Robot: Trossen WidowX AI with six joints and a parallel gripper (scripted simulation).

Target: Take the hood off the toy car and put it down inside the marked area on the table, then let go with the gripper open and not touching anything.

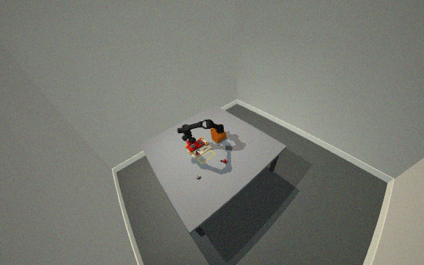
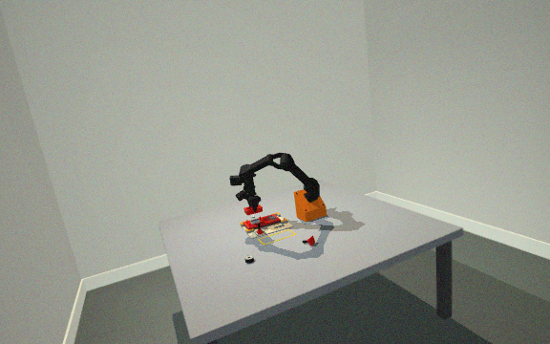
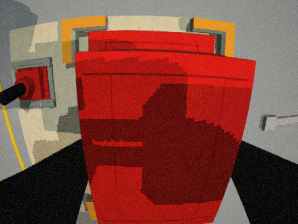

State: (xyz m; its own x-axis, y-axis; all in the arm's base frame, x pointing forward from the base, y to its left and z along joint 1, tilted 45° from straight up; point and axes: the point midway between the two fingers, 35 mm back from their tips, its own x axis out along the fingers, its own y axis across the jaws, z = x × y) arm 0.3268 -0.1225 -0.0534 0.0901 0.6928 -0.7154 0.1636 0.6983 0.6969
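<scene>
My gripper (image 2: 254,209) (image 3: 161,147) is shut on the red hood (image 2: 247,210) (image 3: 210,170), one finger at each side. It holds the hood above the toy car, with a gap between them in the exterior view. The red toy car (image 1: 199,143) (image 2: 273,220) (image 3: 150,41) stands on the table under the gripper; in the wrist view the hood hides most of it. The marked area is a yellow outline (image 1: 208,159) (image 2: 280,239) on the table, beside the car's beige board. An edge of it shows at the left of the wrist view.
A red part with a black rod (image 2: 260,231) (image 3: 35,86) sits on the beige side of the car's board. Another red part (image 1: 224,160) (image 2: 311,241) and a small round wheel-like part (image 1: 198,177) (image 2: 249,259) lie on the table. The orange arm base (image 1: 218,136) (image 2: 309,209) stands behind.
</scene>
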